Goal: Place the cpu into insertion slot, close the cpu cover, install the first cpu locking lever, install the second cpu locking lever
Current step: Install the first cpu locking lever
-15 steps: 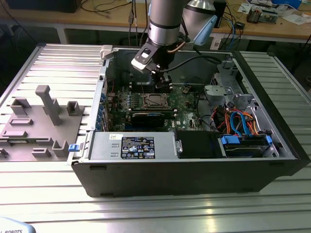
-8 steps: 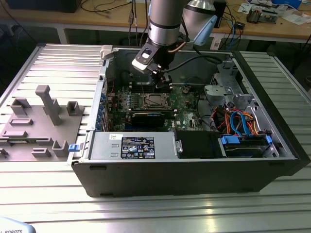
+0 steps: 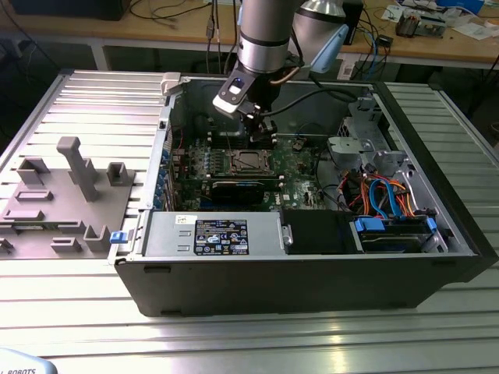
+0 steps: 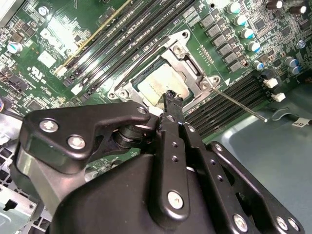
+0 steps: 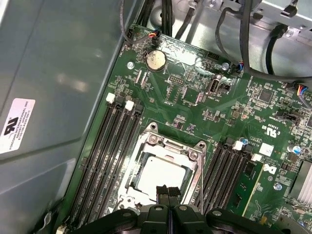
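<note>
A black open computer case lies on its side on a ribbed aluminium table, and a green motherboard is at the bottom of the case. The cpu, a small flat square chip with a dull silver top, sits in the insertion slot, a dark square socket with a metal rim near the middle of the board. Long black memory slots run along two opposite sides of the socket.

The cpu cover, a thin silvery metal frame with a big square opening, lies flat around the chip, and the chip's top shows through the opening. In the second wrist view a thin silver metal rod goes out from one corner of the socket frame and passes over the memory slots. I cannot tell if it lies flat or stands up.

The black robot gripper hangs just above the edge of the chip. Its two fingertips are pressed together and there is nothing between them. I cannot tell if the tips touch the chip.

A round silver coin battery sits near one edge of the board. Near the edge of the table at the exterior view's left stands a grey plastic fixture tray.
</note>
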### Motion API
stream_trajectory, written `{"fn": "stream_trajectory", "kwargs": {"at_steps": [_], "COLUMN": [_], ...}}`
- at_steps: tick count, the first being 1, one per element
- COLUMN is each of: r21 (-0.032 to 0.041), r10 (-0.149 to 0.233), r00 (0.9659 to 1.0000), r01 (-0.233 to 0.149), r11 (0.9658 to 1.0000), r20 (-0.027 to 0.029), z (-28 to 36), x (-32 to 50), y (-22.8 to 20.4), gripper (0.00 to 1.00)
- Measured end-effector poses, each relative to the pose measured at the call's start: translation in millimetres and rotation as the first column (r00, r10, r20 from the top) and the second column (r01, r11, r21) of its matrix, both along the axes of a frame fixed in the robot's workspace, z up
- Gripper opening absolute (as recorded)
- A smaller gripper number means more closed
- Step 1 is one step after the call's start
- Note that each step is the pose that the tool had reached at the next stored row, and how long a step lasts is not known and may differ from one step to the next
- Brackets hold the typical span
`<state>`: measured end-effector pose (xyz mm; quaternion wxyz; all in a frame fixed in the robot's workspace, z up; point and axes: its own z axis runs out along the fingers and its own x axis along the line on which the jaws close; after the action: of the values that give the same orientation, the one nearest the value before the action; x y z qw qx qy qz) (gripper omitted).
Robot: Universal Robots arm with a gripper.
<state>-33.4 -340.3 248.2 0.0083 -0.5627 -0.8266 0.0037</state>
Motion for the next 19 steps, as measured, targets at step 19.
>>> {"fn": "stream_trajectory", "kwargs": {"at_steps": [19], "r21": [0.0000], "r10": [0.057], "r00": [0.9984], "r01": [-0.057], "r11": [0.9984], "r20": [0.0000], "z": [0.0], "x": [0.0], "y": [0.0], "gripper": [0.11]}}
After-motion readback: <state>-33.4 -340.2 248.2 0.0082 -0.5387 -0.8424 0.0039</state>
